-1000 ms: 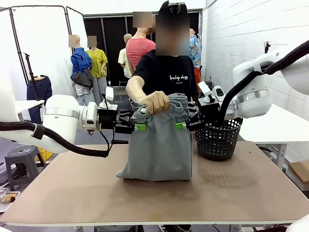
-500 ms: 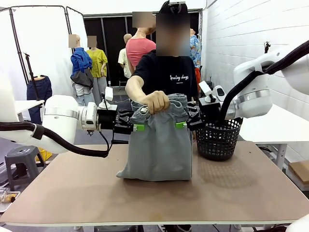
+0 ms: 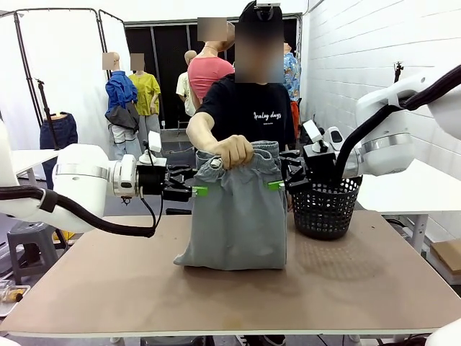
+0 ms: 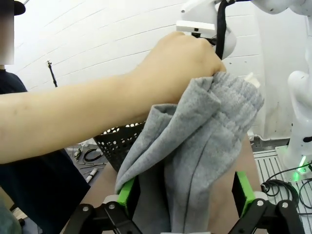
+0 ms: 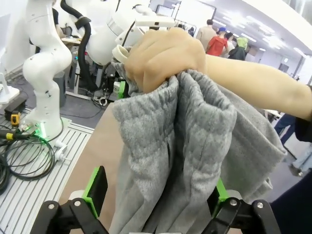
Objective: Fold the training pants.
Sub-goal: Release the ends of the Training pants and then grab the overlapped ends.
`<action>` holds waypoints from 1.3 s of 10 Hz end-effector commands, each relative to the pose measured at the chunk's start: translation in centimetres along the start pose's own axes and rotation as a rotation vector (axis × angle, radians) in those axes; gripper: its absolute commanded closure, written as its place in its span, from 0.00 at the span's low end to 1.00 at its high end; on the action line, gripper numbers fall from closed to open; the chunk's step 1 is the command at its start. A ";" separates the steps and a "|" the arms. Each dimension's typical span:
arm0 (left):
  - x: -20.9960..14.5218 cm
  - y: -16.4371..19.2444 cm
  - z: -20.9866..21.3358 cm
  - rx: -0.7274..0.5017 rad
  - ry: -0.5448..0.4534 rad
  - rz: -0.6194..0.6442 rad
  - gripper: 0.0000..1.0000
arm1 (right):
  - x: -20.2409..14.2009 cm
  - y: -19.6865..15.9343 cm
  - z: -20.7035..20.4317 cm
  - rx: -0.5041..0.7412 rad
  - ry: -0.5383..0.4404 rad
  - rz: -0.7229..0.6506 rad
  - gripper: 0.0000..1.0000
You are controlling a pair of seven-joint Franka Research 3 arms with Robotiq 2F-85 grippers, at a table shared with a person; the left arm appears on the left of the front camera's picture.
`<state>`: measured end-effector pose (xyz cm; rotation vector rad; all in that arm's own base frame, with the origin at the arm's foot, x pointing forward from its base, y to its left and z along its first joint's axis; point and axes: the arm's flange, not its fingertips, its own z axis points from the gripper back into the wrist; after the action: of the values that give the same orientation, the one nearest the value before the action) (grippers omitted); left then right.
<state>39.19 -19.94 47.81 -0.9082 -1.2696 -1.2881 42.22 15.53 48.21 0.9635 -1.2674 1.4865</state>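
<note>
At table (image 3: 108,288) centre, training pants (image 3: 238,223) held up by a hand (image 3: 232,151), left gripper (image 3: 198,191) and right gripper (image 3: 275,185) wide open alongside

White left arm (image 3: 79,180) and right arm (image 3: 385,144) are showing housings ringed in silver; a black cable (image 3: 86,218) is trailing behind each wrist. Black left gripper (image 3: 190,190) and right gripper (image 3: 284,182) are carrying green pads (image 4: 126,192) at the fingertips. The person (image 3: 248,119) is wearing a black short-sleeved, lettered T-shirt (image 3: 223,97)

- Pants (image 3: 234,216) hang over the middle of the surface (image 3: 108,288), hem resting on it (top held by the person (image 3: 248,112) behind).
- Left hand (image 3: 198,191) at their left edge, right hand (image 3: 276,185) at their right.
- Basket (image 3: 328,209) on the surface, right of them.
</note>
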 end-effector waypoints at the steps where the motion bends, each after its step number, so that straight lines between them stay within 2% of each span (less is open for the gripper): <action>1: -0.3 -0.6 0.3 0.081 -0.015 -0.012 0.00 | -0.4 1.2 0.5 -0.049 0.009 0.008 0.00; 4: -0.5 -0.5 1.0 0.183 -0.010 -0.029 0.00 | -1.2 1.4 1.6 -0.154 -0.013 0.003 0.00; 8: -0.8 -0.4 1.7 0.232 0.008 -0.019 0.00 | -1.6 1.1 2.4 -0.292 -0.006 -0.016 0.00; 13: -1.2 -0.2 2.2 0.269 0.025 0.003 0.00 | -1.8 1.2 2.3 -0.245 -0.014 -0.063 0.00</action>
<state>39.15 -17.54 47.49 -0.7334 -1.3522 -1.1351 41.88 12.64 46.70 0.8270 -1.3866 1.2622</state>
